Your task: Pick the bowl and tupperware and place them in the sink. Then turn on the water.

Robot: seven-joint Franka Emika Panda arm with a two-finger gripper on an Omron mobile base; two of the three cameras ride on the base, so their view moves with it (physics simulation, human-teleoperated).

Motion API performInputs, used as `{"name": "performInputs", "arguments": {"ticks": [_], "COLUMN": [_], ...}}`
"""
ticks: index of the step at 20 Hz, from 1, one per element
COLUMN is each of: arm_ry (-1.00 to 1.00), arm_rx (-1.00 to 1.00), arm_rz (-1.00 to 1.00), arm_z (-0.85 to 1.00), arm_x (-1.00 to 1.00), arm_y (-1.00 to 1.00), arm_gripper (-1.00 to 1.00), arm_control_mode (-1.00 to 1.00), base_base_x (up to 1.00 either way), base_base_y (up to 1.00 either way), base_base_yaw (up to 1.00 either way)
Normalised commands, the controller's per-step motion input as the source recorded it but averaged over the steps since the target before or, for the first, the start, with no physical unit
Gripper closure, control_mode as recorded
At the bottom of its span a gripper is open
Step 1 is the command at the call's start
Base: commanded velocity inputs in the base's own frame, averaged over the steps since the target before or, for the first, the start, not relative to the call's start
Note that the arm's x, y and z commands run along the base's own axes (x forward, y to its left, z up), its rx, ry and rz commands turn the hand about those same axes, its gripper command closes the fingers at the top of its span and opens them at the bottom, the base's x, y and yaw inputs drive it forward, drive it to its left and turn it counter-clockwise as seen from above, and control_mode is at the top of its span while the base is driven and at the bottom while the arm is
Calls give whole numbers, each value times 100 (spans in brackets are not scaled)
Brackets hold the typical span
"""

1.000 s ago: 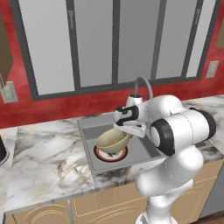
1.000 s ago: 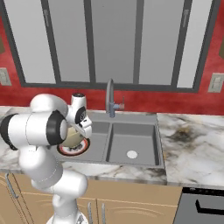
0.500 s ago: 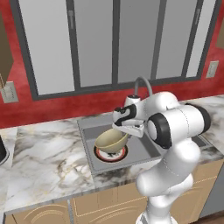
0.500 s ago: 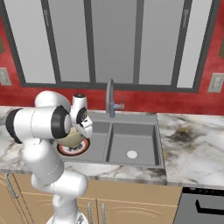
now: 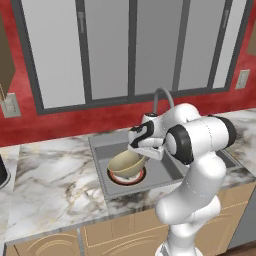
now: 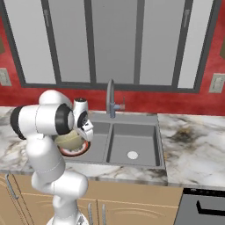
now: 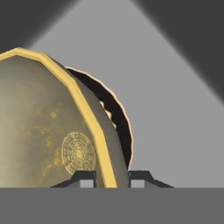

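Under the window, the grey sink (image 6: 132, 140) is set into the marble desk (image 5: 50, 175); in its left basin lies a red-and-white plate (image 5: 131, 178), and just above it hangs the bowl (image 5: 124, 163), tilted. The pincer (image 7: 111, 177) is clenched on the bowl's yellow rim, one tip on each side, so lowering looks straightforward.

arm's elbow swung higher, bowl (image 5: 125, 163) barely lower over plate (image 5: 127, 176)
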Motion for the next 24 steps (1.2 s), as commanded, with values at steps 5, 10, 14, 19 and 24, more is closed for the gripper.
{"name": "performInputs", "arguments": {"ticks": [5, 10, 14, 19, 24], "arm_ry": [-9, -3, 0, 0, 0], "arm_rx": [0, 0, 0, 0, 1], "arm_rz": [0, 0, 0, 0, 0], "arm_z": [-21, -11, -13, -20, -27], "arm_x": [8, 13, 10, 12, 11], "arm_y": [0, 0, 2, 11, 10], "arm_gripper": [100, 100, 100, 100, 100], "arm_control_mode": [-100, -100, -100, -100, -100], "base_base_x": [0, 0, 0, 0, 0], "base_base_y": [0, 0, 0, 0, 0], "base_base_yaw": [0, 0, 0, 0, 0]}}
